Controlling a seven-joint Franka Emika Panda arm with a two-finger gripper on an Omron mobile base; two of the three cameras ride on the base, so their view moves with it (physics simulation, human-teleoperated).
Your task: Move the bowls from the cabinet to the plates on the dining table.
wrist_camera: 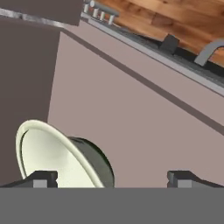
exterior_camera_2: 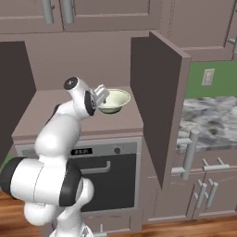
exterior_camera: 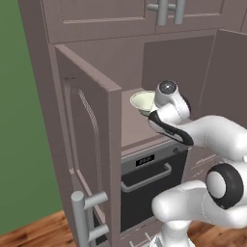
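A pale cream-green bowl [exterior_camera_2: 116, 100] sits on the shelf inside the open mauve-brown cabinet [exterior_camera_2: 158, 88], above the oven. My gripper [exterior_camera_2: 103, 95] is at the bowl's near rim, open. In the hand view the bowl [wrist_camera: 48, 153] lies at lower left, and its rim runs between the two fingertips [wrist_camera: 41, 178] of the gripper [wrist_camera: 113, 179]; nothing is gripped. From the left base view the bowl [exterior_camera: 142, 102] shows just behind my hand. The plates and the dining table are out of view.
Both cabinet doors stand open: one [exterior_camera: 89, 140] juts out on the left with a grey bar handle, the other [exterior_camera_2: 159, 106] on the right. A dark oven front [exterior_camera_2: 106, 173] sits below the shelf. A marble counter [exterior_camera_2: 208, 121] lies to the right.
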